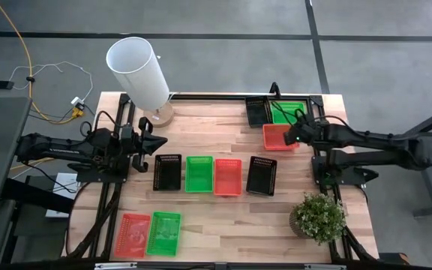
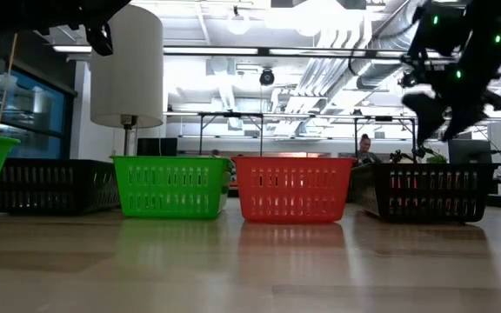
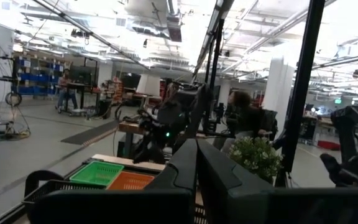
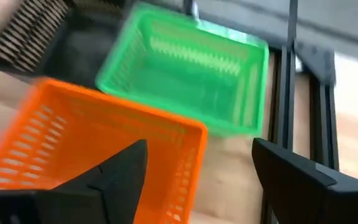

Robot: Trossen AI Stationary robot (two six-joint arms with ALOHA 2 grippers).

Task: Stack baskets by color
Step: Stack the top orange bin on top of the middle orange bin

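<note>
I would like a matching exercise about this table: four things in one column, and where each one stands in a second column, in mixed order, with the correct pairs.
Things:
1. white lamp shade
2. potted plant
3. right gripper
4. left gripper

Places:
A. near right corner of the table
B. over the red basket at the far right
C. far left part of the table
D. left side, beside the black basket that ends the middle row

Pairs: 1-C, 2-A, 3-B, 4-D

White lamp (image 1: 139, 73), potted plant (image 1: 319, 217)
</note>
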